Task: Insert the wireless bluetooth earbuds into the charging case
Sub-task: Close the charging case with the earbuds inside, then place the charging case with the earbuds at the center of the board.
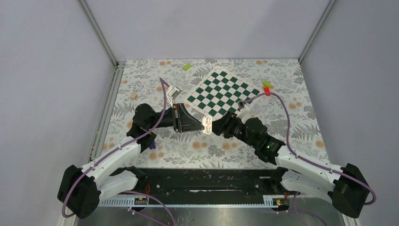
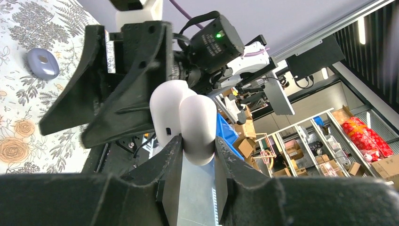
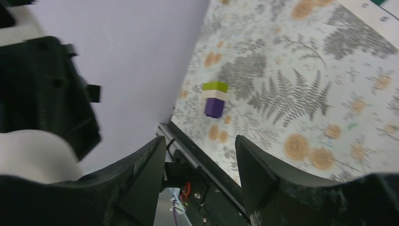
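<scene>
My left gripper [image 1: 201, 124] is shut on the white charging case [image 1: 207, 125] and holds it above the flowered table, near the chessboard's near corner. In the top view the case faces up and shows two oval hollows; I cannot tell whether earbuds are in them. In the left wrist view the fingers [image 2: 171, 155] clamp one white lobe of the case [image 2: 197, 125], and a second lobe sits beside it. My right gripper [image 1: 218, 128] is just right of the case, open and empty [image 3: 200, 146]. A blurred white part of the case [image 3: 33, 157] shows at its left. No loose earbuds are in view.
The green-white chessboard [image 1: 221, 92] lies at the back middle. A green-white-purple block [image 3: 215, 99] stands on the table near the left arm. A green block [image 1: 187, 67], a green-red block [image 1: 267, 87], a tan cube [image 1: 133, 95] and a grey-blue pebble [image 2: 42, 63] are scattered about.
</scene>
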`<move>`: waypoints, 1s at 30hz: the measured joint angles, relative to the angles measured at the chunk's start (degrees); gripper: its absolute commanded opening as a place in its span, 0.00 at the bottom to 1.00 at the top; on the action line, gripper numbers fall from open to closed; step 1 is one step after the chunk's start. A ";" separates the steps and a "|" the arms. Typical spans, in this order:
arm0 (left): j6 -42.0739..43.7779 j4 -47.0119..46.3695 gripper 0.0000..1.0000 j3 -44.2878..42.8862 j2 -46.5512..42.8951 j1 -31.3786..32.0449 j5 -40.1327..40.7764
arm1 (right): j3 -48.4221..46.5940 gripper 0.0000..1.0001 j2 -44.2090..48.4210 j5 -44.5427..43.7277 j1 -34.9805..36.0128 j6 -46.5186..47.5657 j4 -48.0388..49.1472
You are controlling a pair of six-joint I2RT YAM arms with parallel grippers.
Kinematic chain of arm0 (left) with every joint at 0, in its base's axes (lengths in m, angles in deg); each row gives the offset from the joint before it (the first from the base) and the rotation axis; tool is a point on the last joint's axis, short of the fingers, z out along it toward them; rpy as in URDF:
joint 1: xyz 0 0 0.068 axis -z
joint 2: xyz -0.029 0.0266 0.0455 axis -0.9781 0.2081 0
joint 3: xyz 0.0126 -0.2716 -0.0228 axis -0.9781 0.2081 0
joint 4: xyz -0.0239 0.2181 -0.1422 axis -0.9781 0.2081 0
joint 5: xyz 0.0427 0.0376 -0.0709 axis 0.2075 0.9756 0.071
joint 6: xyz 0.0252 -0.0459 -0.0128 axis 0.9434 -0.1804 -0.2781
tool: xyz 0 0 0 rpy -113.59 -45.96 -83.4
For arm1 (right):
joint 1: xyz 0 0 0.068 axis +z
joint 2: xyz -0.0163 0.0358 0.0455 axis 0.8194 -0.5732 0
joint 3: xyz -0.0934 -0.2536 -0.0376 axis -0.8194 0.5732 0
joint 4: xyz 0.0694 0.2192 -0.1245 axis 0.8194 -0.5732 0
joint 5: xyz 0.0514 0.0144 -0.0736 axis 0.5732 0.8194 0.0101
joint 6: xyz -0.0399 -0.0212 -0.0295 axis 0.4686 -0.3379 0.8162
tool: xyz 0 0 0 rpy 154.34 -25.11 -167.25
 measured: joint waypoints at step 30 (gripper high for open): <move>15.32 17.29 0.00 -0.81 2.71 0.33 2.32 | -3.34 0.99 23.39 -13.88 -0.57 5.77 -26.03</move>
